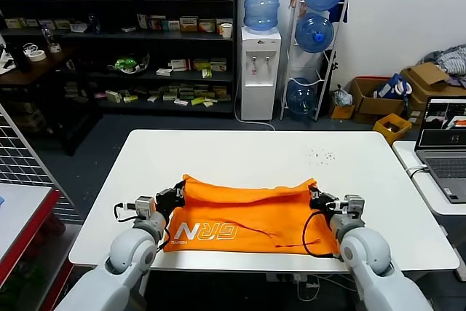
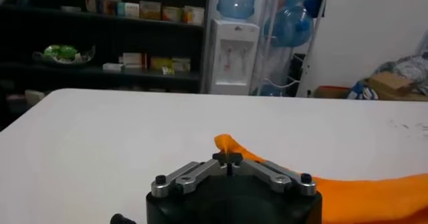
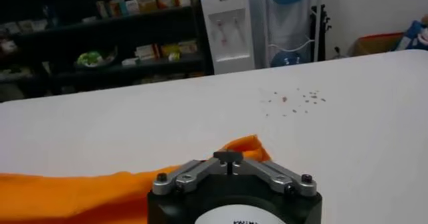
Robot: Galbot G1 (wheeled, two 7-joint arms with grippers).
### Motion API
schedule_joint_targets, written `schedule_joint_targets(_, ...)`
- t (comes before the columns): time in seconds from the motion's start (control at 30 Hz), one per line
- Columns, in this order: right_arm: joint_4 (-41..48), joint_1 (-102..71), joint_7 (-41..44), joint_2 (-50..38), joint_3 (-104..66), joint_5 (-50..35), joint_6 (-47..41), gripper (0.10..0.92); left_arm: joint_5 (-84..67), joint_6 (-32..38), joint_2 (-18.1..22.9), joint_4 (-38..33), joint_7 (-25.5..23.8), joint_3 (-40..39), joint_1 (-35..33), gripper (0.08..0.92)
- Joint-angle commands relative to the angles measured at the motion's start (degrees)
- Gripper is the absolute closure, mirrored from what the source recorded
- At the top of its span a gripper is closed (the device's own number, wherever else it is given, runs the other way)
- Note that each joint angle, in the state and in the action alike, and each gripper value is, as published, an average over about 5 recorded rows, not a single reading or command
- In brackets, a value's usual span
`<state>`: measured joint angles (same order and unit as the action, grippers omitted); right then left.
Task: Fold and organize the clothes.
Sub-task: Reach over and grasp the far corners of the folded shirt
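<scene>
The clothes are one bright orange T-shirt (image 1: 244, 218) with white lettering, lying on the white table (image 1: 240, 152) near its front edge. Its far edge is lifted into a raised fold. My left gripper (image 1: 179, 193) is shut on the shirt's far left corner (image 2: 229, 143). My right gripper (image 1: 314, 196) is shut on the far right corner (image 3: 249, 148). In both wrist views the orange cloth (image 2: 374, 192) stretches from the pinched corner toward the other arm, and the same cloth (image 3: 60, 192) shows beside the right wrist.
A laptop (image 1: 445, 143) sits on a side table at the right. Small dark specks (image 1: 320, 156) dot the table's far right. Shelves (image 1: 124, 34), a water dispenser (image 1: 259, 71) and cardboard boxes (image 1: 378, 96) stand well behind the table. A wire rack (image 1: 18, 158) is at the left.
</scene>
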<state>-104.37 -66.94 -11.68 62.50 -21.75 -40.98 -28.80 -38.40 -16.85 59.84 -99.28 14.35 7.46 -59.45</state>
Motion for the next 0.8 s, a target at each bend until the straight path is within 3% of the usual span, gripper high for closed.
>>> schedule_joint_targets(0.03, -12.15, -11.45, -1.1, -1.16, -3.27, -0.67, -1.12, 0.902, 3.42, 0.35, -0.49, -6.99, 1.53, 0.87, -7.13, 0.91)
schedule_joint_targets(0.27, -13.94, -14.86, -1.28, -1.06, -4.93, 0.67, -1.8, 0.9, 5.03, 0.14, -0.77, -7.97, 2.71, 2.14, -9.87, 0.91)
schedule_joint_targets(0.43, -15.05, -17.31, -0.25, -1.3, -6.78, 2.63, -1.39, 0.806, 3.59, -1.18, -0.72, -8.17, 2.47, 3.56, -12.27, 0.873)
schedule_joint_targets(0.8, -15.51, -18.49, -0.27, -0.42, -8.4, 3.24, -0.15, 0.485, 4.15, -0.64, 1.3, -6.13, 2.8, 4.24, -14.09, 0.557)
